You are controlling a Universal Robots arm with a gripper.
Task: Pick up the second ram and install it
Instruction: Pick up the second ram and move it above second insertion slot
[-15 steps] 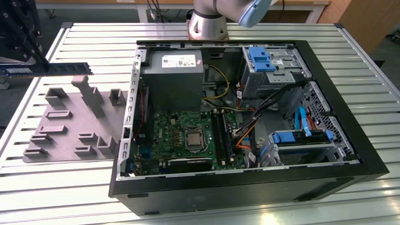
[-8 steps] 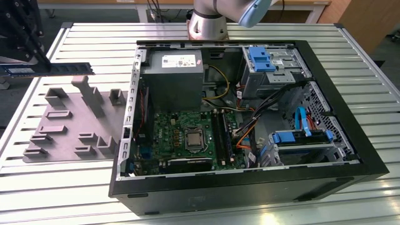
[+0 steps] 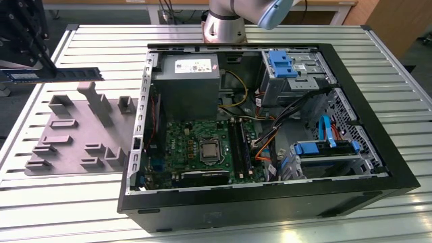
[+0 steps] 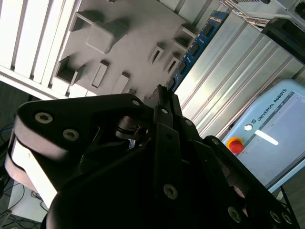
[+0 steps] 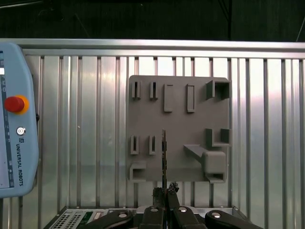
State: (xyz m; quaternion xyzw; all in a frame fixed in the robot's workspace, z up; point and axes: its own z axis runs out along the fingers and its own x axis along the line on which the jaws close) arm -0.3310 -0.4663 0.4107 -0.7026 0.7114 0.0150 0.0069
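Observation:
The second ram (image 3: 57, 75), a thin dark blue-green stick, hangs level above the grey holder tray (image 3: 74, 134) at the exterior view's left, outside the open computer case (image 3: 398, 177). My gripper (image 3: 48, 68) is shut on it from above. The first wrist view looks along the second ram (image 5: 164, 155) edge-on, with the gripper (image 5: 165, 191) pinched on its middle over the tray (image 5: 178, 129). In the second wrist view the ram (image 4: 193, 47) runs out past the black fingers (image 4: 162, 102). The long black motherboard slots (image 3: 240, 147) lie inside the case.
The case holds a grey power supply (image 3: 185, 81), blue drive brackets (image 3: 282, 63) and loose cables (image 3: 270, 136). The arm's base (image 3: 226, 23) stands behind the case. A teach pendant (image 5: 14, 119) lies on the slatted table (image 3: 68, 202) beside the tray.

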